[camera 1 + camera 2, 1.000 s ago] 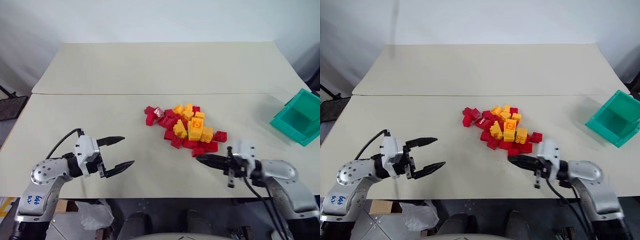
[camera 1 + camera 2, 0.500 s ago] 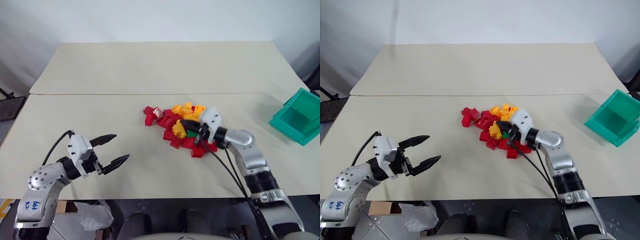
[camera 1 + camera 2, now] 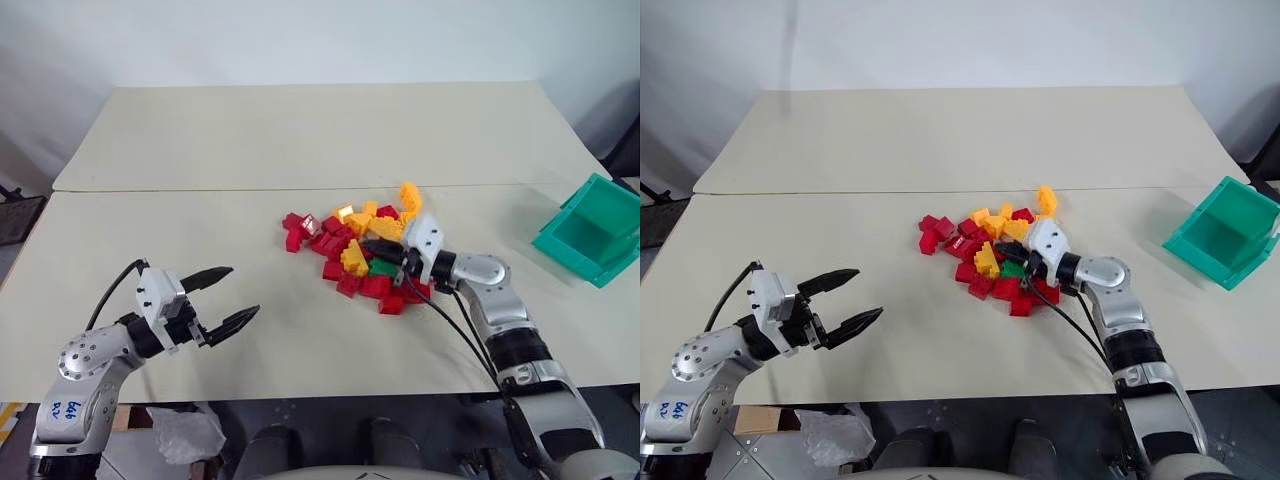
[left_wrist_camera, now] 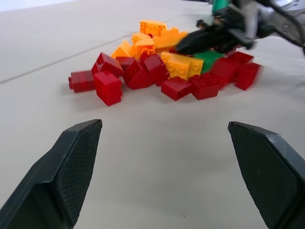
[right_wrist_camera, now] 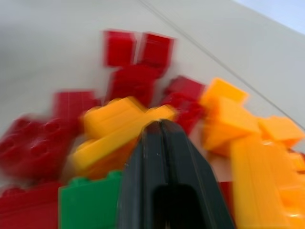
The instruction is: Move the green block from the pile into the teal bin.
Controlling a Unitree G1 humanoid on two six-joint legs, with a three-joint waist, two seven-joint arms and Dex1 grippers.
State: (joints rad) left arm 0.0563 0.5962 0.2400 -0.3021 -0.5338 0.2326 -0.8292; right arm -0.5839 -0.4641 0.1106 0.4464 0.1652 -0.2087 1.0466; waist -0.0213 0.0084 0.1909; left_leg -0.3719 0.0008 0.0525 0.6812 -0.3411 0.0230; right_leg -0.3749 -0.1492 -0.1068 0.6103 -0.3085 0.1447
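**Probing the pile with fingers pressed together**

Lying low in the near-right part of the pile [image 3: 360, 250], the green block [image 3: 381, 267] is partly hidden by the right end effector, with a yellow-orange brick [image 3: 355, 259] just to its left. Its studs face up in the right wrist view; so little of it shows that its long axis cannot be told. The right end effector [image 3: 368, 245] points level into the heap from the right, its two black fingers shut against each other with nothing between them, tips over the bricks just above the green one.

The left end effector [image 3: 232, 297] hangs over bare bench [image 3: 300, 140] well to the left of the pile, fingers spread wide apart and empty.

The teal bin [image 3: 592, 232] sits tilted at the bench's right edge, well apart from the pile, with open surface between them. The far half of the bench, beyond a seam running across, is bare, as is the near strip in front of the bricks.
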